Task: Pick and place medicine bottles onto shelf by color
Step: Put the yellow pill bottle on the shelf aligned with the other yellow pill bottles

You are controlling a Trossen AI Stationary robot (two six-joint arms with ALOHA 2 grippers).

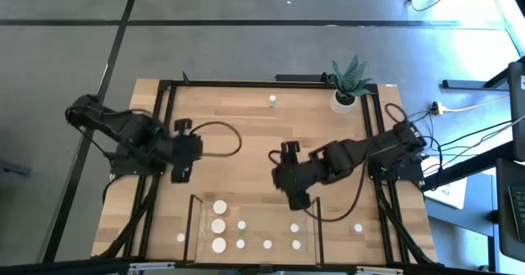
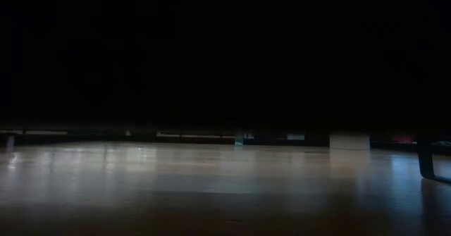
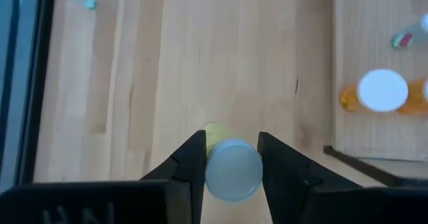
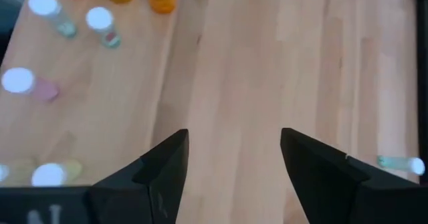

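Left gripper (image 3: 231,158) pinches a yellow bottle (image 3: 231,167) by its cap; slight grip risks slippage before the shelf (image 1: 205,240). Right gripper (image 4: 234,158) hovers spread, empty

I see the shelf (image 1: 203,240), a clear board with dark frame bars at its short ends, lying at the table's near edge. White-capped medicine bottles (image 1: 219,226) stand upright on it: three wide ones in a column at its left, smaller ones spread to the right. One small bottle (image 1: 180,237) stands just off its left end, another (image 1: 358,227) off its right, a third (image 1: 272,102) well apart at the far edge. A yellowish bottle (image 3: 232,168) sits clamped between my left gripper's (image 3: 231,158) fingers.
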